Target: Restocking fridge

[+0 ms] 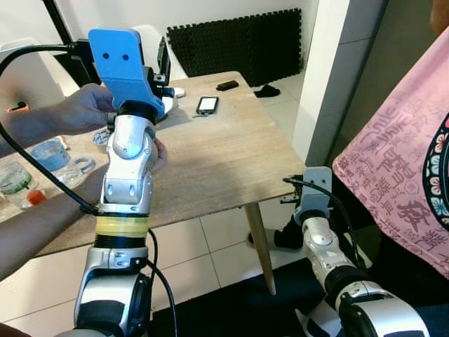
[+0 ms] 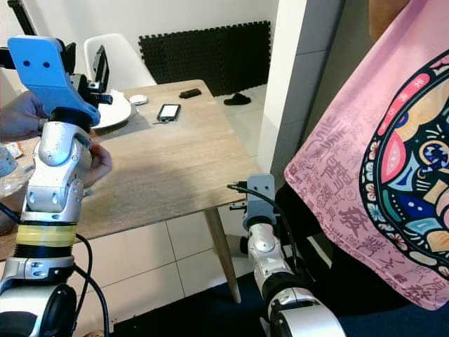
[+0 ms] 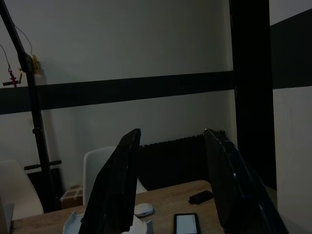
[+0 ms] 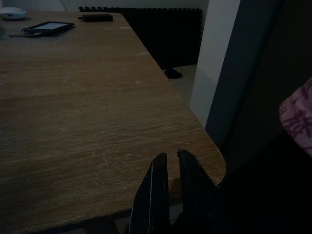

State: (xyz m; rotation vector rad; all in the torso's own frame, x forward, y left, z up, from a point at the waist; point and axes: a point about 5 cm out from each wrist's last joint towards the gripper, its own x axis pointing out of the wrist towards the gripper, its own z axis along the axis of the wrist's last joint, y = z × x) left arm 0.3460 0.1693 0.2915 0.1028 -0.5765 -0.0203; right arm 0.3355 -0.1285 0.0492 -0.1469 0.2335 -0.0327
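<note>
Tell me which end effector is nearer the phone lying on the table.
Left. The left end effector is raised over the table, pointing up at the wall, above the phone just beyond it. The right end effector sits low at the table's near corner, across the tabletop from it.

The only goods for stocking that I can see sit at the 9 o'clock edge of my head view, on the far left end of the wooden worktop [image 1: 210, 154]. A clear plastic tub [image 1: 14, 180] with a greenish top stands upright there. A small red round item [image 1: 36, 198] touches it at its 4 o'clock side. At the tub's 1 o'clock lies a clear container with a blue rim [image 1: 49, 153], and just beside that, toward 4 o'clock, a clear plastic piece with a loop [image 1: 77, 168]. I cannot tell their contents.
</note>
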